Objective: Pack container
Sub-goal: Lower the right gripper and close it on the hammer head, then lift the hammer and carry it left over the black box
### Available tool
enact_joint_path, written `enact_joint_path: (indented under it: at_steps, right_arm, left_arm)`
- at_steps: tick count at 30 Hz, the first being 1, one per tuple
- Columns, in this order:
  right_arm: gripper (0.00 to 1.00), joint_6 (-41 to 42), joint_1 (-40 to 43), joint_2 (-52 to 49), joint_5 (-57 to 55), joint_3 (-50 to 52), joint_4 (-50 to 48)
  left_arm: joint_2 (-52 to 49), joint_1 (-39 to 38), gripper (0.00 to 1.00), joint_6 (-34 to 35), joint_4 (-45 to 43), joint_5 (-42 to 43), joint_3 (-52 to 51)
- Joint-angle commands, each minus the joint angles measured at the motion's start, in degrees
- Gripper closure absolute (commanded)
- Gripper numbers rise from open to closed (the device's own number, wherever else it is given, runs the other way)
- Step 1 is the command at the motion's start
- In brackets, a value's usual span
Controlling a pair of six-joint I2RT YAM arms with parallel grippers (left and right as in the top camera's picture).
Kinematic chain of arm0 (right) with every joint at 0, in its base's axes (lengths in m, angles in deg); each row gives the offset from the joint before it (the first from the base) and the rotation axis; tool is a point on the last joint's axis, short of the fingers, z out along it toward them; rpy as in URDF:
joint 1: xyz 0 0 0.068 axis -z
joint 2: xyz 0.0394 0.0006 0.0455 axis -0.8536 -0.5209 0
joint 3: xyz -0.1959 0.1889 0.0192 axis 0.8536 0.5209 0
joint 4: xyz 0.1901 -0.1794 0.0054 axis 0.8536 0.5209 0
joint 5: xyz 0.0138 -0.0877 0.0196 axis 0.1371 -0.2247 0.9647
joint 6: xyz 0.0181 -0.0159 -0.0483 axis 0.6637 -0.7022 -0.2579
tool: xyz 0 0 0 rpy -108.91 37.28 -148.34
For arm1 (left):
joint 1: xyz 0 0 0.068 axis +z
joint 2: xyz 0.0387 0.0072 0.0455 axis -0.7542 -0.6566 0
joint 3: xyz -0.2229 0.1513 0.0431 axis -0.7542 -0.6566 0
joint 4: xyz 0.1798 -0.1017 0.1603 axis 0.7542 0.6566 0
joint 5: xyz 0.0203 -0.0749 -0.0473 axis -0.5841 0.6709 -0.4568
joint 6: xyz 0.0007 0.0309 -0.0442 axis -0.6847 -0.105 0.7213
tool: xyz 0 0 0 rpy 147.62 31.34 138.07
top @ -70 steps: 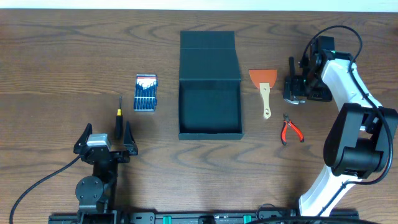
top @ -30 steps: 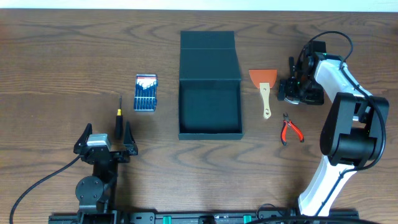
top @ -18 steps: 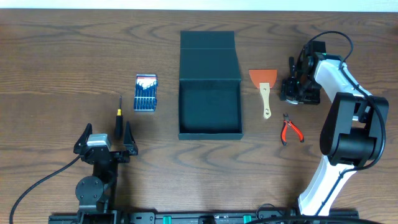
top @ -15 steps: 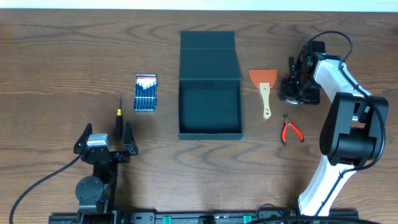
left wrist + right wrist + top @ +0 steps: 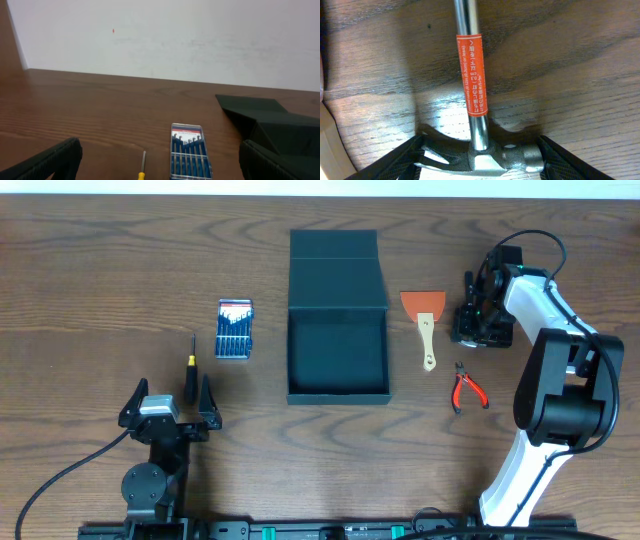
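Squarely mid-counter [image 5: 90, 260] sits the container [image 5: 337, 355], open, its flap lid laid flat on the far side and nothing visible in its cavity. Just beside it on the right arm's side lies an orange-bladed scraper [image 5: 426, 328]. Beyond that, the right gripper [image 5: 478, 328] is down over a hammer [image 5: 472, 75], with red pliers [image 5: 467, 390] nearer the robot. The wrist view shows the right fingers [image 5: 385, 165] spread wide, one on each side of the hammer head, apparently clamped on it. The hammer's shaft runs away from the robot, parallel to the container's lid-to-box axis, so the carry looks like a leftward move across the scraper. On the container's other side lie a blue screwdriver case [image 5: 235, 330] and a screwdriver [image 5: 190, 370]. The left gripper [image 5: 170, 408] is farther off, spread open and empty, so the right arm seems the one to act.
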Motion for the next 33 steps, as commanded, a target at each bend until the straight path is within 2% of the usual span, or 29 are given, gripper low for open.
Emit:
enact_joint_path:
  at_steps: [1,4,12,22,33]
  right_arm:
    - [0.35,0.28,-0.37,-1.40,-0.92,-0.68,0.04]
    - [0.41,0.28,-0.37,-1.40,-0.94,-0.68,0.02]
    - [0.45,0.28,-0.37,-1.38,-0.94,-0.70,0.02]
    - [0.44,0.28,-0.37,-1.38,-0.98,-1.81,0.66]
    - [0.43,-0.15,-0.39,-1.38,-1.60,-8.87,5.57]
  left_arm:
    - [0.35,-0.24,0.02,-0.52,-0.24,0.20,-0.57]
    - [0.35,-0.24,0.01,-0.52,-0.24,0.17,-0.57]
    - [0.35,-0.24,0.01,-0.52,-0.24,0.17,-0.57]
    - [0.35,-0.24,0.01,-0.52,-0.24,0.20,-0.57]
    - [0.35,-0.24,0.01,-0.52,-0.24,0.17,-0.57]
